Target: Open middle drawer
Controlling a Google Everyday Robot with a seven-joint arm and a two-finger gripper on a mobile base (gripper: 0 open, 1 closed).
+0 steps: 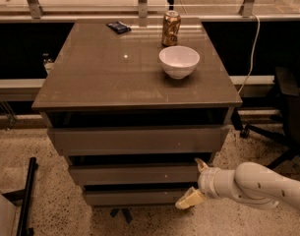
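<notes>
The grey-brown cabinet has three handleless drawer fronts stacked under its top. The middle drawer [135, 174] is the mid-sized front, between the widest top front [135, 140] and the narrowest bottom front [130, 197]. All three look closed. My gripper [195, 182] comes in from the right on a white arm. It is open and empty, at the right end of the middle drawer. Its upper finger [201, 165] is by that drawer's top right corner. Its lower finger [189, 199] is level with the bottom front.
On the cabinet top [105, 68] stand a white bowl [179, 61], a drink can [171, 28] and a small dark packet [118, 27]. An office chair [285, 107] stands to the right. A black bar [25, 200] lies on the floor at left.
</notes>
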